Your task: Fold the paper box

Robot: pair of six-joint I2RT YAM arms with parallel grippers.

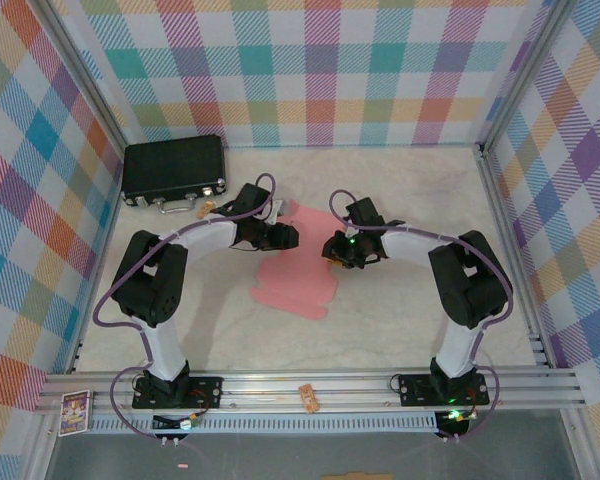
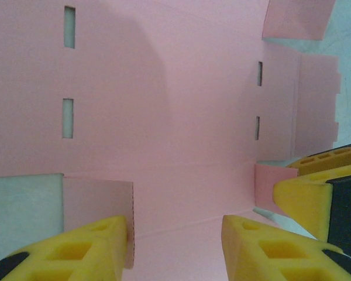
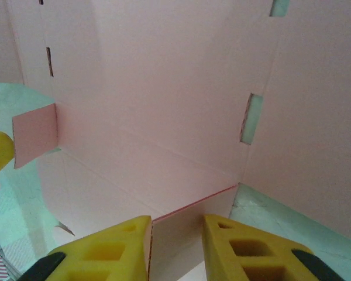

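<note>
One black case (image 1: pixel 173 170) lies at the far left, and the paper box and both grippers sit to its right. First to the right of the case comes the left gripper (image 2: pixel 175 227), its two yellow fingers (image 2: pixel 76 254) set well apart over bare pink card, with nothing pinched between them. Further right of the case, and nearer than it, lies the single paper box (image 1: pixel 292 280). It is not yet a box but a salmon-pink die-cut sheet. Its long axis runs near to far, the narrow end pointing away about level with the case's front edge and the broad end pointing nearward. In the left wrist view I count four narrow slots (image 2: pixel 68 117) in it, two on each side. Farthest right of the case, the right gripper (image 3: pixel 175 225) meets the sheet's other side. One small flap (image 3: pixel 190 228) fills the narrow gap between its two fingers, but I cannot tell whether they clamp it.
</note>
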